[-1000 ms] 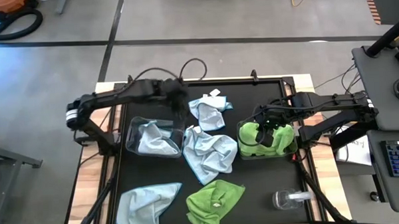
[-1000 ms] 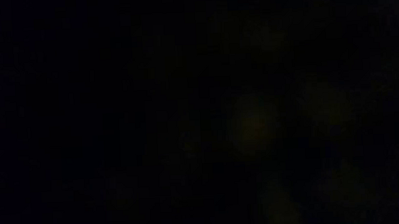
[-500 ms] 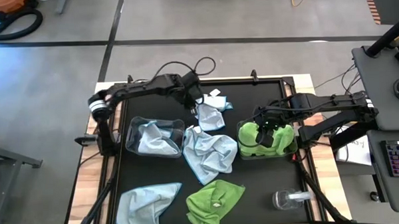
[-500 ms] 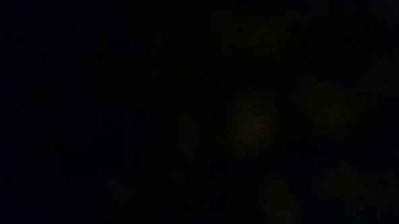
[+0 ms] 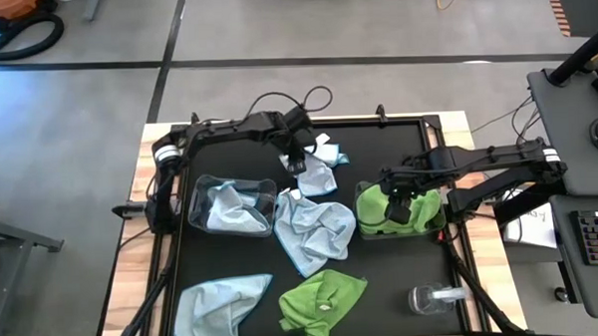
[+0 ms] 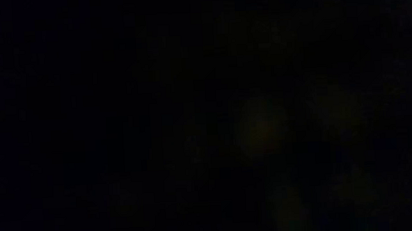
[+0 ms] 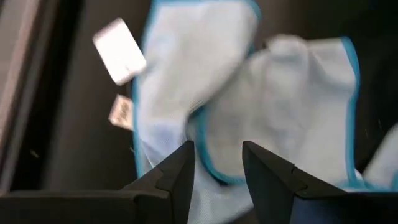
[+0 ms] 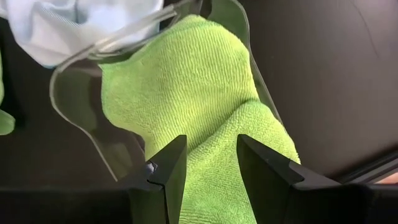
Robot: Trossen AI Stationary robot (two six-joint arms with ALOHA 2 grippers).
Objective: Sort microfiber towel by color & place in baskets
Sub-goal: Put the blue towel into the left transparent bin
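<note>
the left gripper (image 5: 301, 160) hangs over the far pale blue towel (image 5: 317, 167) near the back of the black surface (image 5: 383, 285). in the left wrist view its two dark fingers (image 7: 176, 175) stand spread with a clear gap, and the blue-edged cloth (image 7: 273, 106) lies beyond and below the tips, not pinched between them. two small white tags (image 7: 119, 51) lie on the surface just beside that cloth.

the right gripper (image 5: 398, 210) sits over the right clear basket (image 5: 365, 224), which holds a lime green towel (image 5: 425, 205). in the right wrist view its fingers (image 8: 168, 168) are spread apart above the green cloth (image 8: 186, 87), which shows through the gap between them and is not gripped; the basket's clear wall (image 8: 81, 99) curves around the cloth.

the left clear basket (image 5: 196, 199) holds a pale blue towel (image 5: 231, 210). a larger crumpled blue towel (image 5: 316, 229) lies between the two baskets. another blue towel (image 5: 219, 305) and a green towel (image 5: 324, 302) lie along the near edge, side by side and apart. a small clear round container (image 5: 430, 300) stands near the front right corner. the low view is dark.
</note>
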